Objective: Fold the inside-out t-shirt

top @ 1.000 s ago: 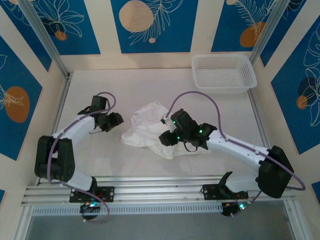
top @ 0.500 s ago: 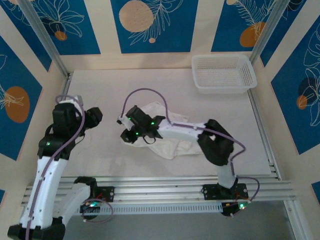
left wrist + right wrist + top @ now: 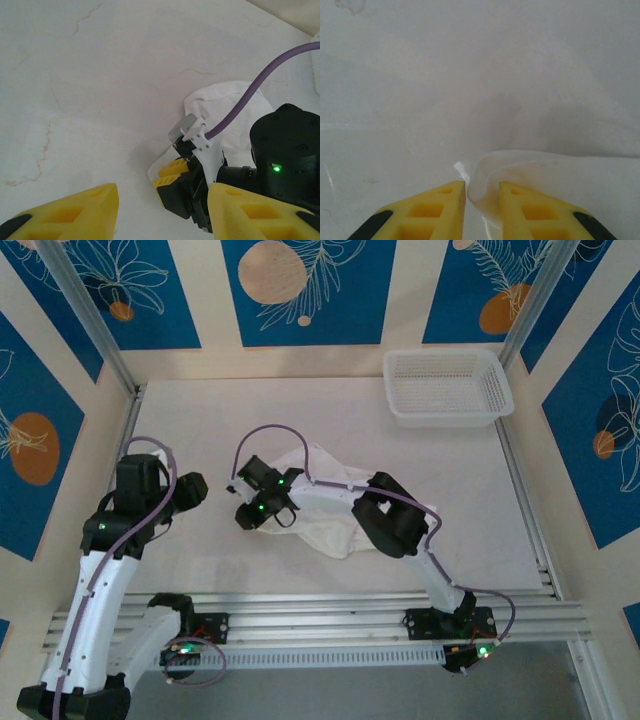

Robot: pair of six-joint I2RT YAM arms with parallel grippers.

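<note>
Right gripper (image 3: 482,189), jaws narrow, straddles the left edge of the white t-shirt (image 3: 560,180); left gripper (image 3: 161,192) hangs spread and empty just left.

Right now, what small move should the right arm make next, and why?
Probably close the right gripper on the cloth, then lift slightly and draw leftward. Its jaws stand open around the left edge of the t-shirt, the cloth lies crumpled, and bare table lies that way for spreading it flat.
</note>
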